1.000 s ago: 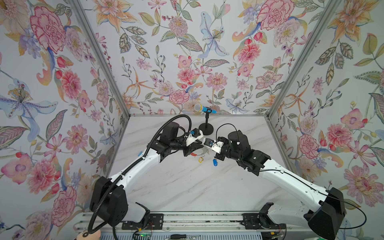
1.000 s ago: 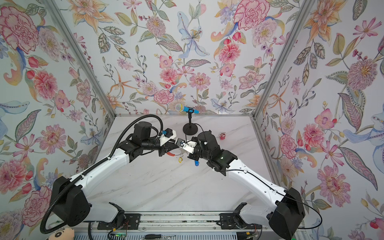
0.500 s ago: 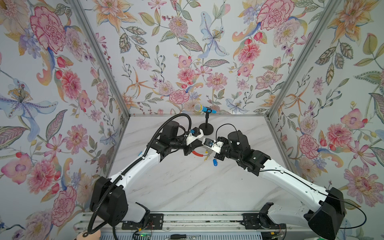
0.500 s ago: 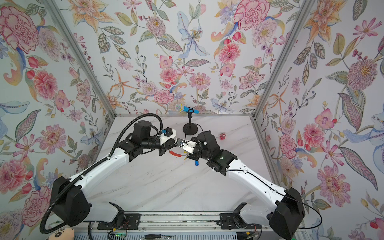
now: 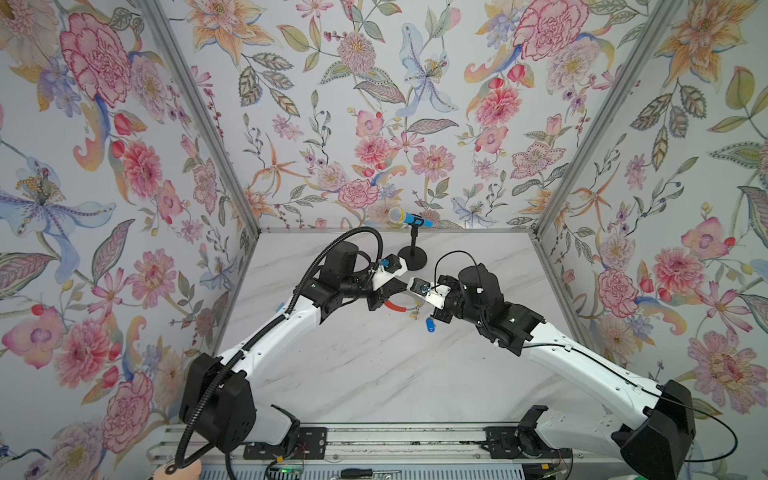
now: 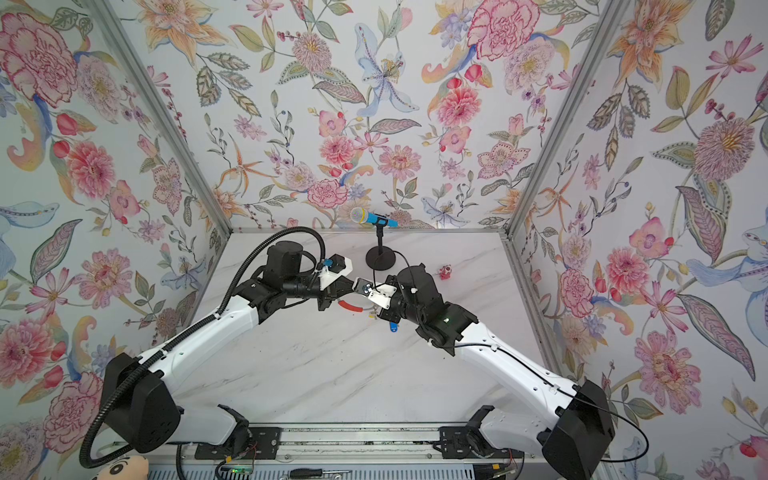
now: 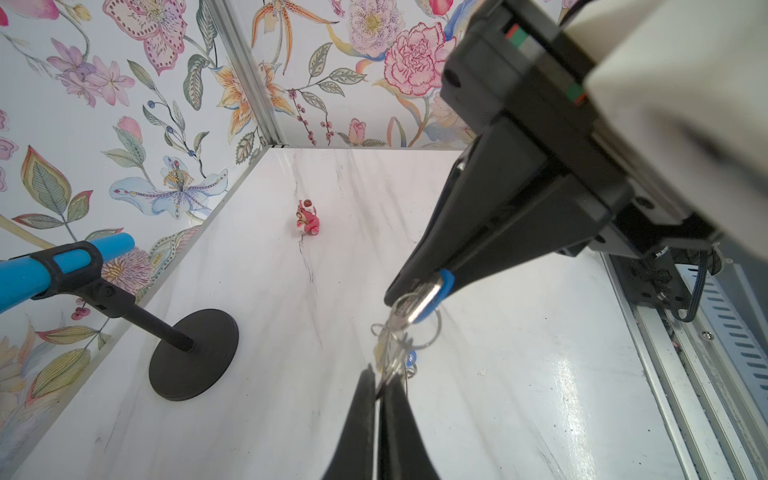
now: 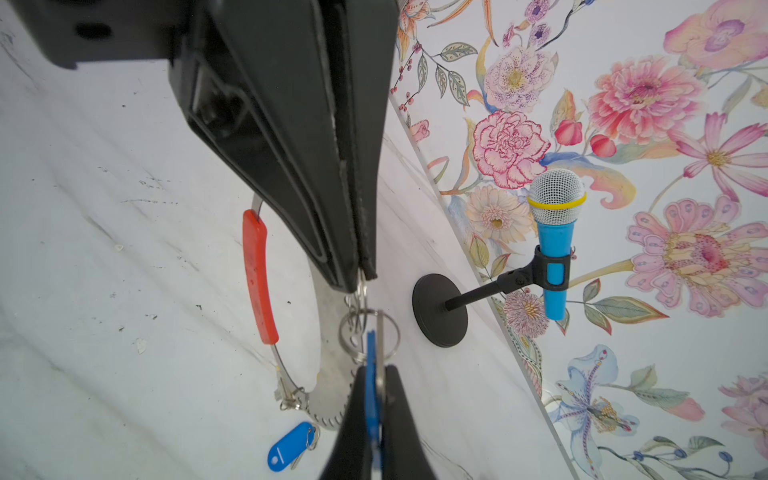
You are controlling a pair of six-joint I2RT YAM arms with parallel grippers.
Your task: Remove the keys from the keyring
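Observation:
My two grippers meet tip to tip above the middle of the table. The keyring (image 8: 286, 370) is a thin grey hoop with a red sleeve (image 8: 259, 274) (image 5: 395, 306) (image 6: 351, 307), and it passes under and behind the left fingers. My right gripper (image 8: 376, 374) is shut on a blue-tagged key (image 8: 371, 395) (image 7: 444, 284). My left gripper (image 7: 380, 388) is shut on a small metal ring (image 8: 359, 293) of the same bunch of keys. Another blue-tagged key (image 8: 289, 446) (image 5: 429, 325) lies on the table by the hoop's end.
A toy microphone on a stand with a round black base (image 5: 412, 262) (image 7: 193, 353) (image 8: 440, 309) stands just behind the grippers. A small red-pink toy figure (image 6: 445, 272) (image 7: 307, 218) sits to the back right. Flowered walls close three sides, and a metal rail (image 5: 374, 440) runs along the front.
The left gripper's jaws have closed from partly open onto the small ring. Both arms have barely moved. The right gripper has kept its hold on the blue tag.

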